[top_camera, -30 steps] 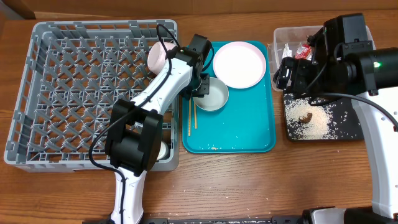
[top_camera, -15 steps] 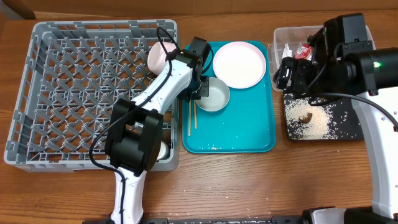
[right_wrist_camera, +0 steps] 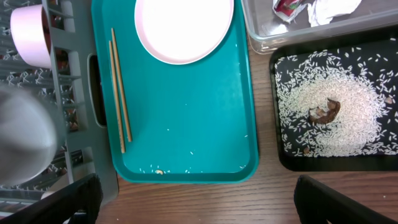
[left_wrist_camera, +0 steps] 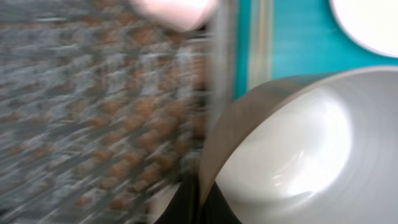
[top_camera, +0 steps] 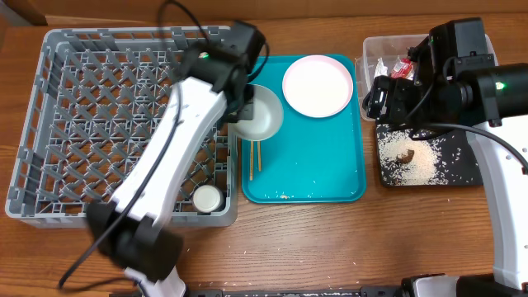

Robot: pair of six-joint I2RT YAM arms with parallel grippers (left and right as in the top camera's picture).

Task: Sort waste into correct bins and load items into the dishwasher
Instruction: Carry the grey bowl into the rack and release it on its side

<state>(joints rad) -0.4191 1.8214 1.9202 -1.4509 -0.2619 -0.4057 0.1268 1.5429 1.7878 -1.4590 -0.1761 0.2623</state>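
Observation:
My left gripper [left_wrist_camera: 200, 200] is shut on the rim of a pale bowl [left_wrist_camera: 298, 143]. It holds the bowl [top_camera: 261, 110] in the air over the seam between the grey dishwasher rack [top_camera: 82, 124] and the teal tray. The left wrist view is blurred by motion. A pink bowl [right_wrist_camera: 28, 36] rests in the rack and a small white cup [top_camera: 206, 196] sits at its front. The pink plate [top_camera: 318, 85] and the chopsticks [right_wrist_camera: 119, 93] lie on the teal tray. My right gripper [right_wrist_camera: 198, 202] hangs open and empty above the table's right side.
The teal tray [top_camera: 330, 177] holds a few stray rice grains. The clear tub [right_wrist_camera: 298, 38] contains a red-and-white wrapper [right_wrist_camera: 287, 6] and crumpled paper [right_wrist_camera: 329, 7]. The black tray [right_wrist_camera: 277, 143] holds rice [right_wrist_camera: 348, 99] and a brown lump [right_wrist_camera: 326, 111].
The left gripper closed on the bowl's rim, then lifted it up and to the left, off the teal tray toward the rack. The right arm has not moved.

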